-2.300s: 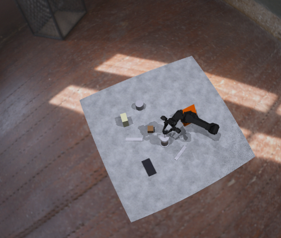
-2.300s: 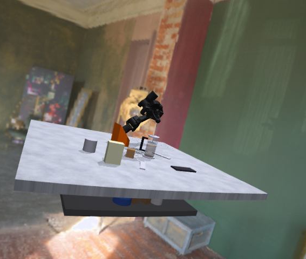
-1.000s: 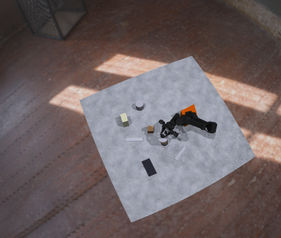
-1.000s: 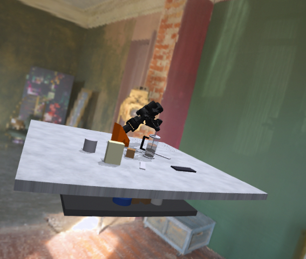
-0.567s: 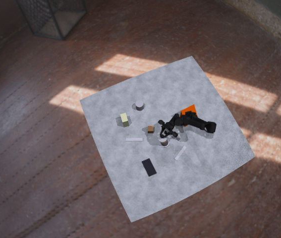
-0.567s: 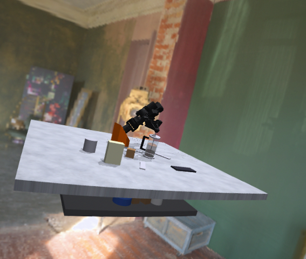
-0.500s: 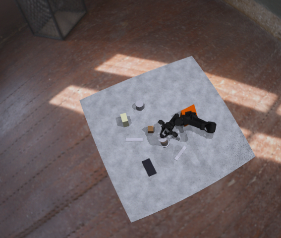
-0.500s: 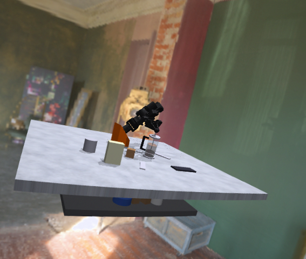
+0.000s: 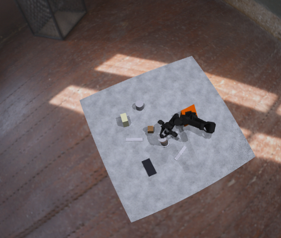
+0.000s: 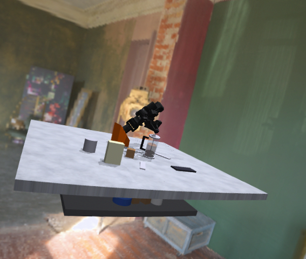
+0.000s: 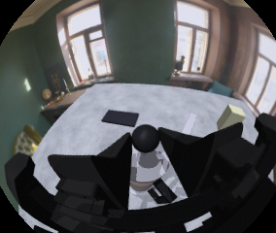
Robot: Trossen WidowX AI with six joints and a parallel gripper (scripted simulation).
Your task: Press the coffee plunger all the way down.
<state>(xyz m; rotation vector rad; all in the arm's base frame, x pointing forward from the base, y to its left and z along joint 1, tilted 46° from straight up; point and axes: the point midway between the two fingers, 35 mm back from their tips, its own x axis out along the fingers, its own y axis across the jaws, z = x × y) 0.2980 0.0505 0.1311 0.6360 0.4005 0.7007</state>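
Grey table [image 9: 201, 84] with two white strips, one press [image 10: 150, 147], tool [image 11: 146, 155] clenched on plunger knob [image 11: 145, 138].

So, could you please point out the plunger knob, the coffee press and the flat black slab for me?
plunger knob [image 11: 145, 136], wrist view, on the ball's front.
coffee press [image 10: 150, 149], exterior view, on the glass wall.
flat black slab [image 9: 148, 166], top view, on its upper face.
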